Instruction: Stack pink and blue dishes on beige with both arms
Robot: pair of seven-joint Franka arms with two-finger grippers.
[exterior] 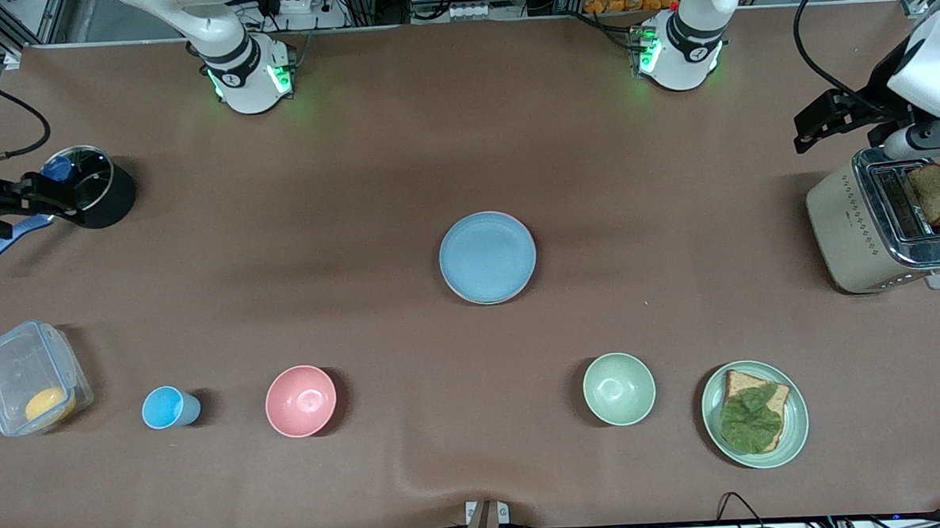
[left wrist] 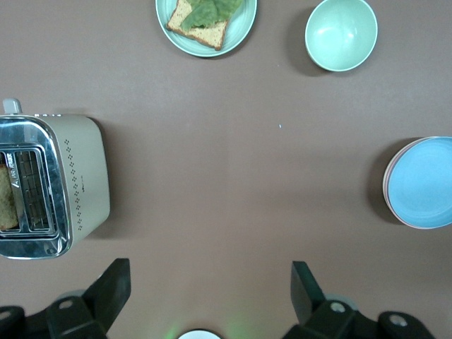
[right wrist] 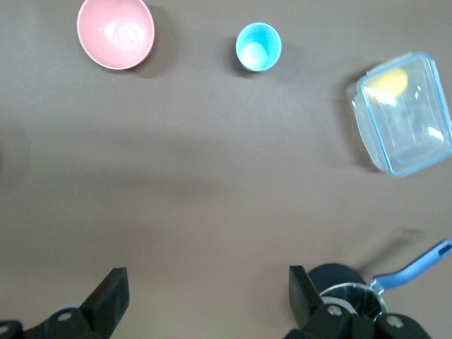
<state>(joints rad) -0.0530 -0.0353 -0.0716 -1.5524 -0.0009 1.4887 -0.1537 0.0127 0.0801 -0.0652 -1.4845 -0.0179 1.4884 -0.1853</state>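
Note:
The light blue plate (exterior: 487,257) lies on top of a stack at the middle of the table. Under it only a thin pale pink rim (left wrist: 387,185) shows. The beige plate is hidden beneath them, or I cannot tell its edge apart. My left gripper (exterior: 817,126) hangs open and empty over the table by the toaster, at the left arm's end; in the left wrist view the gripper (left wrist: 208,272) holds nothing. My right gripper (exterior: 35,204) hangs open and empty by the black pot, at the right arm's end; nothing sits in that gripper (right wrist: 208,279).
A toaster (exterior: 873,230) with a bread slice stands at the left arm's end. A black pot (exterior: 106,192) with a blue handle stands at the right arm's end. Along the near edge sit a clear box (exterior: 27,378), blue cup (exterior: 167,407), pink bowl (exterior: 301,401), green bowl (exterior: 619,388) and green plate (exterior: 794,424) with bread.

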